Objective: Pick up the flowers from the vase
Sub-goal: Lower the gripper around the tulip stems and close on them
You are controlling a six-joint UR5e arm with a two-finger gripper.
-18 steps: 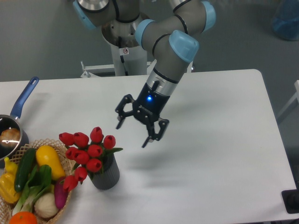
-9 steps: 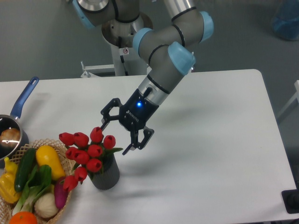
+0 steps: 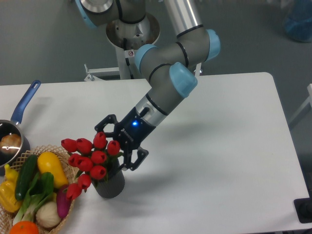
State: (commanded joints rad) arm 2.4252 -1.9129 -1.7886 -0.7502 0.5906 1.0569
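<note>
A bunch of red tulip flowers (image 3: 90, 158) with green leaves stands in a short dark grey ribbed vase (image 3: 110, 184) near the table's front left. My gripper (image 3: 113, 147) is open, its black fingers spread on either side of the upper right tulip buds, just above the vase's rim. One finger (image 3: 101, 127) shows behind the buds and the other (image 3: 134, 162) to the right of the vase. Whether the fingers touch the buds cannot be told.
A wicker basket (image 3: 67, 208) of yellow, green and orange vegetables sits directly left of the vase, with tulip buds hanging over it. A blue-handled metal pot (image 3: 14, 131) stands at the left edge. The arm reaches down from the back centre.
The gripper has moved left and down from the table's middle to the flowers, staying open, and now straddles the upper right buds.
</note>
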